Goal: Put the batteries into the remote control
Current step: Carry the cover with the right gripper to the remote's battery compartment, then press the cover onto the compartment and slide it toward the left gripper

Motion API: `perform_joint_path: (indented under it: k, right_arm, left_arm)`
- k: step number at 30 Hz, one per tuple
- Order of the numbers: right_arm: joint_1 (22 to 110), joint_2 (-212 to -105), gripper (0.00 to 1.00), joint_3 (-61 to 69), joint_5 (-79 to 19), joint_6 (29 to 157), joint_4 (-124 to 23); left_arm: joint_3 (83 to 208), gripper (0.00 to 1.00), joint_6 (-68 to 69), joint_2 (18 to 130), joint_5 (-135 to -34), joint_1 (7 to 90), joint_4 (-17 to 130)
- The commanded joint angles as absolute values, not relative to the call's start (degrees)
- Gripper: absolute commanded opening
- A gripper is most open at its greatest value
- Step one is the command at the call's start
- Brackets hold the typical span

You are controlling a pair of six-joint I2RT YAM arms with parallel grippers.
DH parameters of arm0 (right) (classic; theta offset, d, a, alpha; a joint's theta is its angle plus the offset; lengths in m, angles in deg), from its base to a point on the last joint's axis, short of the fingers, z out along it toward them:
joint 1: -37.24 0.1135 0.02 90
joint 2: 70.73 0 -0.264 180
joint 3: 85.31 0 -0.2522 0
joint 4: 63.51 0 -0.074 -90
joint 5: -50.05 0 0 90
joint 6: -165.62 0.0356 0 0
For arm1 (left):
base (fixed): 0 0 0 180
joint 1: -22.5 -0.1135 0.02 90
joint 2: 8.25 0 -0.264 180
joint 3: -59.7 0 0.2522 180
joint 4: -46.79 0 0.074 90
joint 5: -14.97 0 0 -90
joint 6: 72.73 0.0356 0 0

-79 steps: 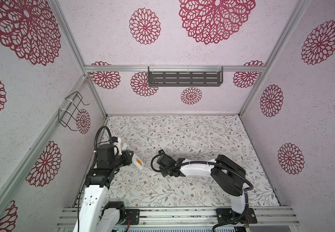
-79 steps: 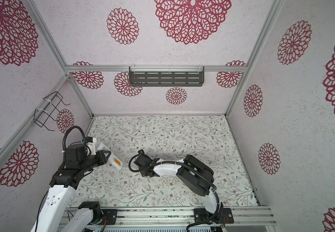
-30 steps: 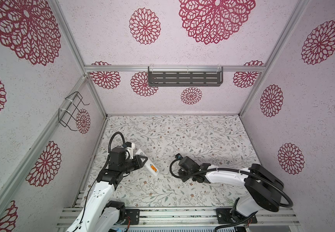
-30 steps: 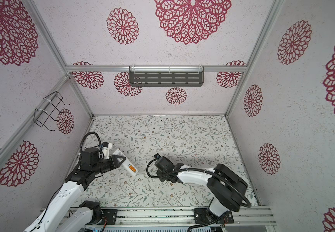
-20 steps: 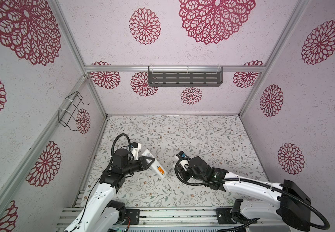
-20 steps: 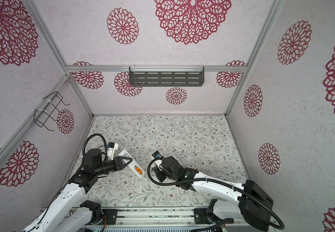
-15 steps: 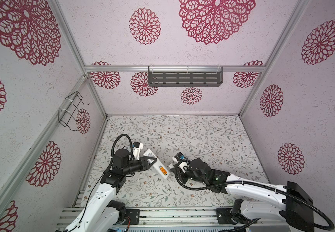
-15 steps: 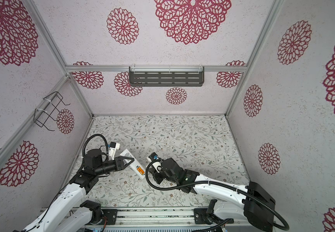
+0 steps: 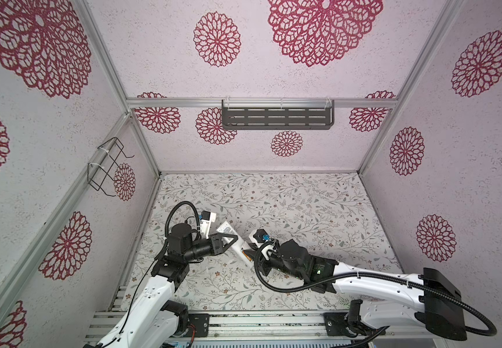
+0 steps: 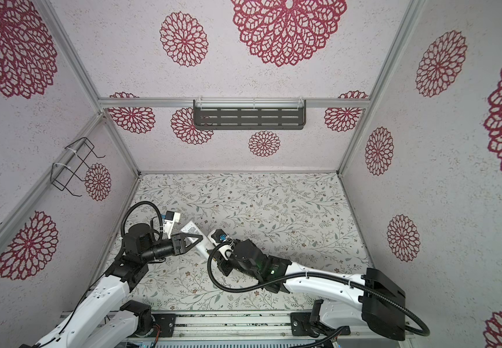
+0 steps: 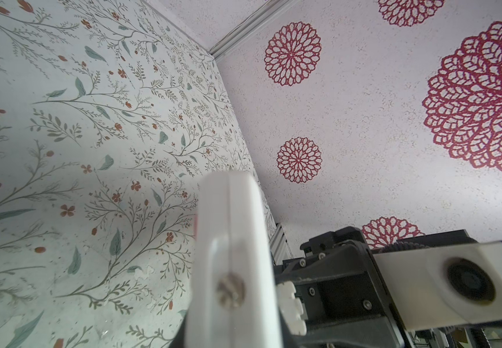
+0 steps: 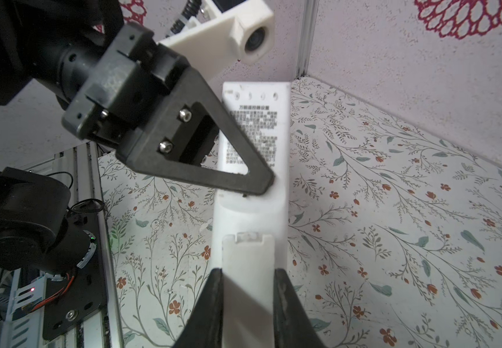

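Smooth white plastic remote control and battery cover, matt black left tool

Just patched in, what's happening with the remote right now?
The left gripper holds the remote control clear of the table, label side facing the right gripper. The right gripper's jaws pinch a white battery cover, laid against the remote's back at its unlabelled end. The cover does not look seated yet.
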State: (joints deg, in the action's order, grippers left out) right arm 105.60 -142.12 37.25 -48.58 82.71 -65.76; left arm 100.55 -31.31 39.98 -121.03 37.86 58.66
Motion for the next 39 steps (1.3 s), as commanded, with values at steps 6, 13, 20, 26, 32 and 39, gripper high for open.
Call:
perform_joint_path:
  k: [6,13,20,26,32,39]
  right_arm:
    - [105.89,-142.62,0.21,35.63,-53.22,83.55,-68.69]
    - [105.89,-142.03,0.21,37.01,-52.97,84.62,-69.91]
    - [108.44,-142.50,0.21,38.01,-53.25,85.63,-71.86]
    - [109.44,-143.25,0.20,38.63,-55.39,86.22,-71.65]
    - [109.47,-142.55,0.20,39.27,-58.07,85.93,-70.47]
    - [109.31,-142.24,0.21,39.62,-58.63,84.80,-69.75]
  left_arm:
    - [99.98,0.00,-32.31,38.29,-121.63,38.10,54.27]
    - [99.91,0.00,-32.35,38.38,-121.55,37.97,53.74]
    - [99.65,0.00,-32.83,38.07,-121.53,37.64,53.08]
    - [99.65,0.00,-32.99,37.82,-121.79,37.27,52.90]
    - [99.47,0.00,-33.20,37.72,-121.81,37.20,52.68]
    - [99.56,0.00,-33.31,37.72,-121.97,36.95,52.55]
